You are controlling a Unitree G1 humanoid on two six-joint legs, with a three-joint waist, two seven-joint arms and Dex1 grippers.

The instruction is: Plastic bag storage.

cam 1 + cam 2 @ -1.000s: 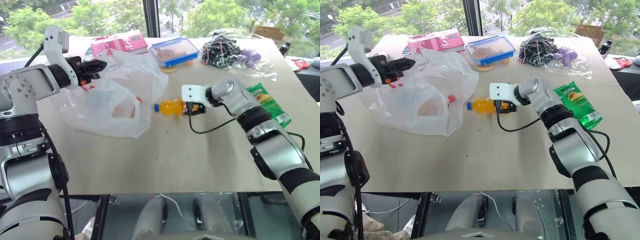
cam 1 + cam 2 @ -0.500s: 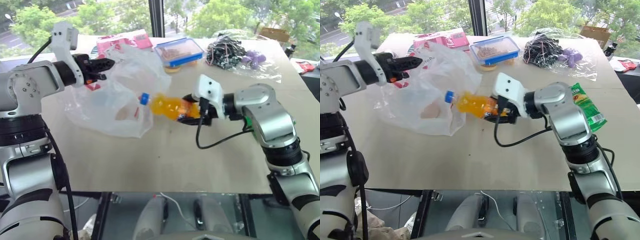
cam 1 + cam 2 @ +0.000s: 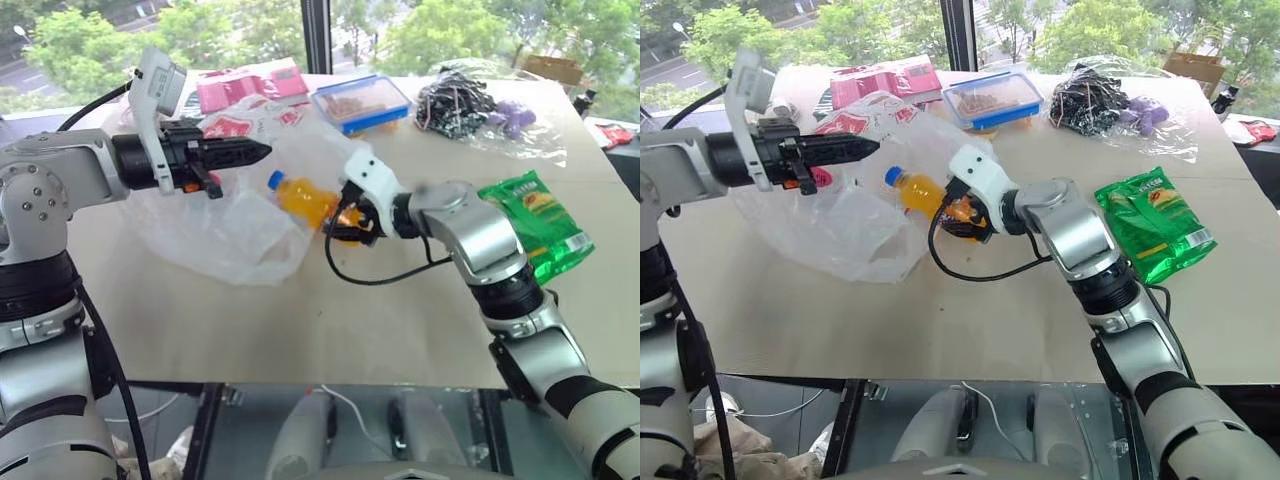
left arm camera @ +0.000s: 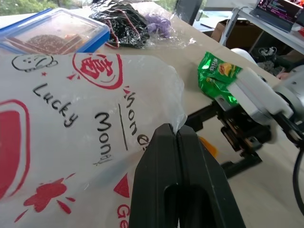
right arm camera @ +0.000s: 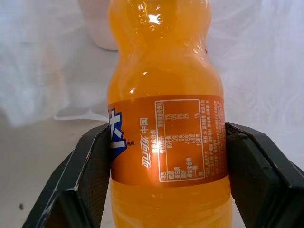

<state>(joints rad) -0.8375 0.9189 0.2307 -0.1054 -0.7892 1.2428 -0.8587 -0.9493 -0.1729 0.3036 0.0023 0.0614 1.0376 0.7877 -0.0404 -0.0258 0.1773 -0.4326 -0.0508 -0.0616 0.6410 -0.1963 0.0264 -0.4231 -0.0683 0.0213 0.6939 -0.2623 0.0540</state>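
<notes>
Translucent white plastic bag (image 3: 235, 225) printed in red; orange bottle (image 3: 305, 200) with blue cap; glossy green snack packet (image 3: 535, 225); blue-lidded box (image 3: 360, 100); beige surface (image 3: 330, 320).

Left gripper (image 4: 176, 135) pinching plastic bag (image 4: 71, 109)

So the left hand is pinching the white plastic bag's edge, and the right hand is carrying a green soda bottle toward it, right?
Nearly. The bottle in the right hand is orange with a blue cap, not green; the right wrist view shows it clamped between the fingers. The left hand does pinch the white plastic bag by its edge.
</notes>
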